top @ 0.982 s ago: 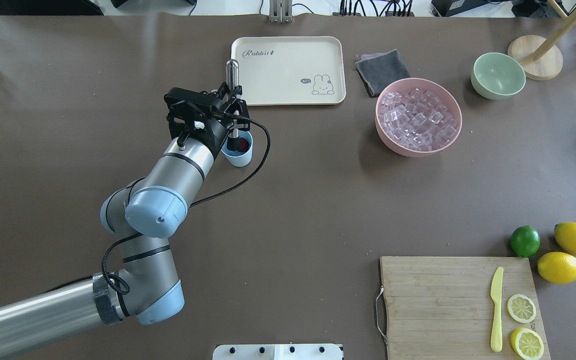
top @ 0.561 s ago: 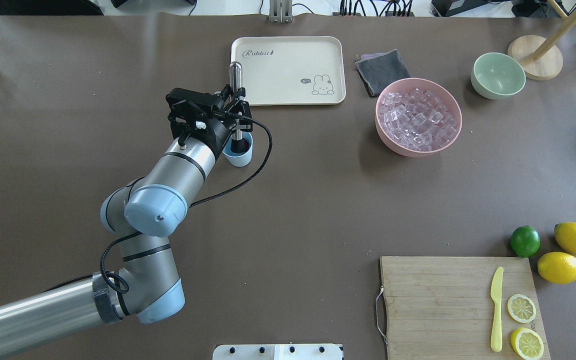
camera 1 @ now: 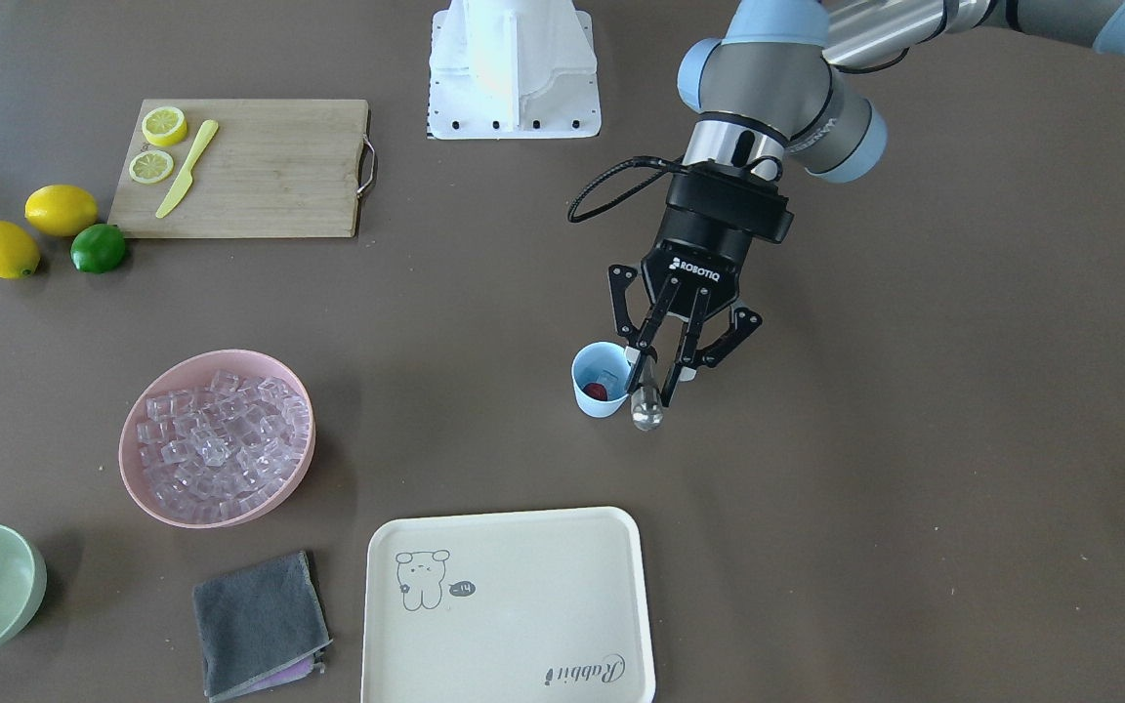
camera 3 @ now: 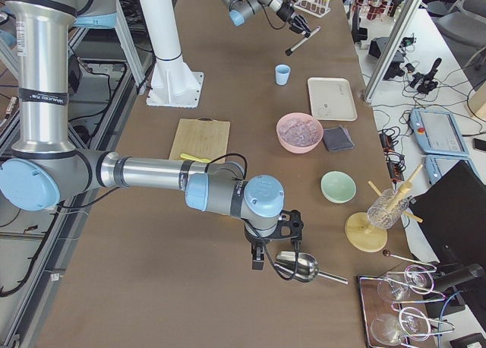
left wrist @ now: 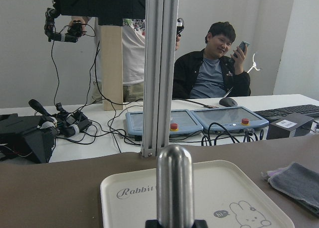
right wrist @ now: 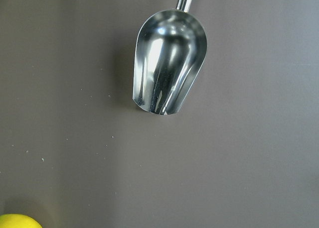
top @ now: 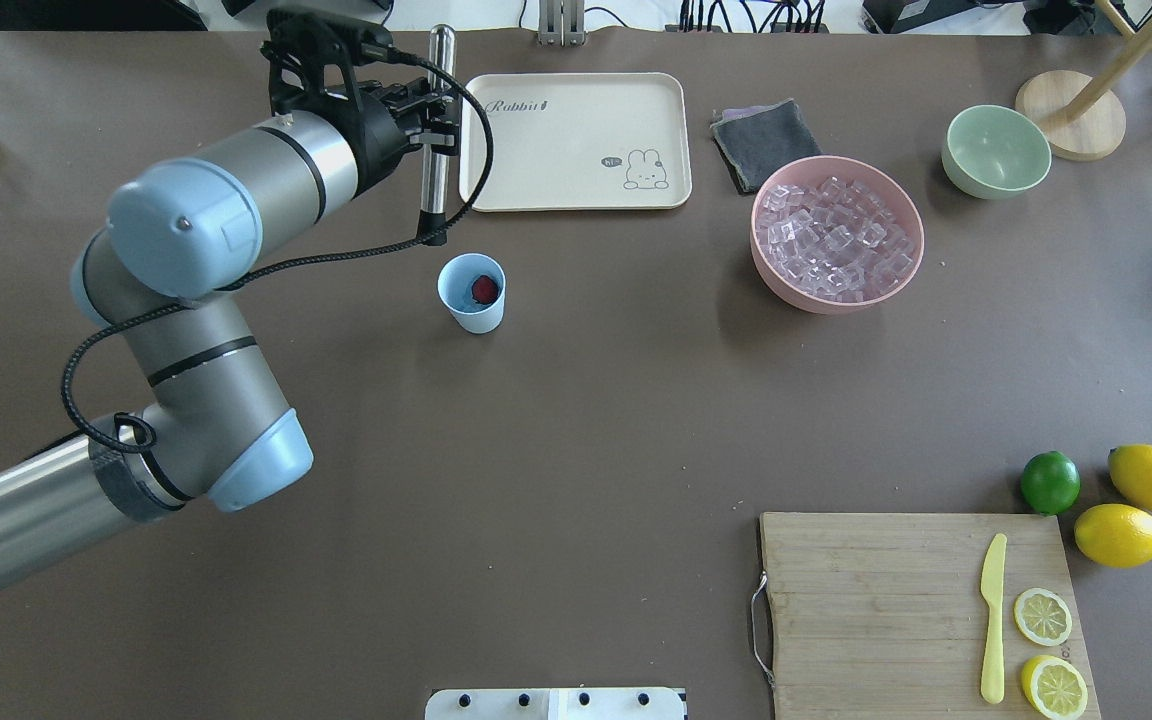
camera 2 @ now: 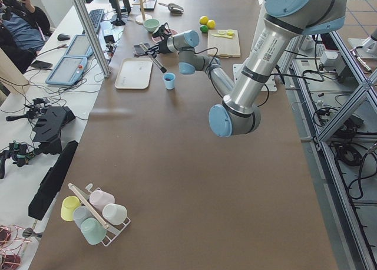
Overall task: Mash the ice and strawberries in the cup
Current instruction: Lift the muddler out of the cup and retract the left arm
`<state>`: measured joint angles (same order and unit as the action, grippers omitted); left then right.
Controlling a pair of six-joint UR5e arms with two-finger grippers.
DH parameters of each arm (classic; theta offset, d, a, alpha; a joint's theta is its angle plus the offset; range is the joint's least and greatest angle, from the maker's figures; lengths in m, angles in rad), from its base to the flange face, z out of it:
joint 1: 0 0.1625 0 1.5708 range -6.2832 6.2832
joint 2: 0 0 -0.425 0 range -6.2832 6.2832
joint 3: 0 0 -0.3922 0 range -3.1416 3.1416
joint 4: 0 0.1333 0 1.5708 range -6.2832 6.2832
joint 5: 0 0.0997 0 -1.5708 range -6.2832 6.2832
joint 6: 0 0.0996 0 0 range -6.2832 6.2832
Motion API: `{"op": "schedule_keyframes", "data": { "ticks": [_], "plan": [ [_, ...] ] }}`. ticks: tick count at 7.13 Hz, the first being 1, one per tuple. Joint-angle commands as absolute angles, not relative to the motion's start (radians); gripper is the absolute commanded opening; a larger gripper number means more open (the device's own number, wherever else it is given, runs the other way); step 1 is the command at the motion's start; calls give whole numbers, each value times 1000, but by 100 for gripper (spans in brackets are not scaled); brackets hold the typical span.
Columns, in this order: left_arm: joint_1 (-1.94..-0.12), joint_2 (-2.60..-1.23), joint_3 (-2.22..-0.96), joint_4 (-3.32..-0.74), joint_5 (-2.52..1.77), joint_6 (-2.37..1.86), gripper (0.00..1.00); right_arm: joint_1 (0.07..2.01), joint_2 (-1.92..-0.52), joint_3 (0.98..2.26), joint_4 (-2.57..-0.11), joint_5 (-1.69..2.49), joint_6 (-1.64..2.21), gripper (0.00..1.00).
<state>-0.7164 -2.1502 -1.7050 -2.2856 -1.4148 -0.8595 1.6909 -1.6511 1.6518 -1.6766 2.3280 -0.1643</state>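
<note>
While hanging above the desk (top: 636, 400), clamping with the left gripper (camera 1: 658, 366) on a slim steel muddler rod (top: 432, 190), tilted, dark tip clear of the small light-blue plastic cup (top: 476, 318). Spotting it upright toward the desk's far edge, left of centre, tiny red strawberry (top: 483, 288) inside. Seeing clear glassy ice cubes (top: 836, 235) heaped in a pink bowl (top: 836, 305) farther right. Keeping the right gripper's (camera 3: 267, 257) jaws wide open, beside a steel scoop (right wrist: 167, 68).
</note>
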Motion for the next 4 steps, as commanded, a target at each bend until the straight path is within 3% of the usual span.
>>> {"op": "schedule_keyframes", "data": {
  "ticks": [1,2,4],
  "plan": [
    [-871,-2116,-1750,-2087,-1772,-931,22,1710,-1660,1657,-1677,2335,-166,99],
    [-923,-2103,-1746,-1886,-1971,-931,22,1715,-1660,1657,-1677,2338,-164,99],
    [-968,-1947,-1796,-1875,-2117,-901,23,1715,-1652,1654,-1677,2332,-166,99]
  ]
}}
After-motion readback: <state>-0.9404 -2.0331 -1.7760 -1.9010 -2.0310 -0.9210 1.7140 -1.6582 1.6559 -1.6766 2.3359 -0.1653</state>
